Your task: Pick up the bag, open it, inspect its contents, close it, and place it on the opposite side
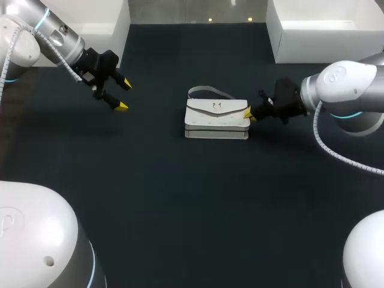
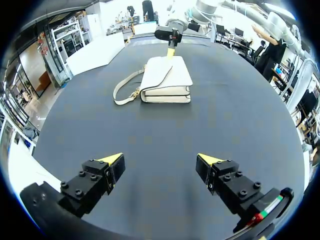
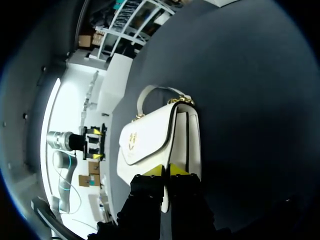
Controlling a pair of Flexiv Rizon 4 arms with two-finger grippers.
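Observation:
A white handbag [image 1: 216, 117] lies flat in the middle of the dark table, its flap down, with a small gold clasp and its strap [image 1: 204, 91] looped behind it. My right gripper [image 1: 248, 116] is at the bag's right end. In the right wrist view the gripper [image 3: 165, 171] is shut, with the edge of the bag's flap [image 3: 150, 135] pinched between the tips. My left gripper [image 1: 124, 95] hangs open well to the left of the bag, holding nothing. From the left wrist view the gripper [image 2: 160, 160] faces the bag [image 2: 167, 75] across bare table.
A white box [image 1: 324, 36] stands at the table's back right corner. Another white box [image 1: 90, 24] stands at the back left, behind my left arm. Dark table surface [image 1: 192, 198] lies in front of the bag.

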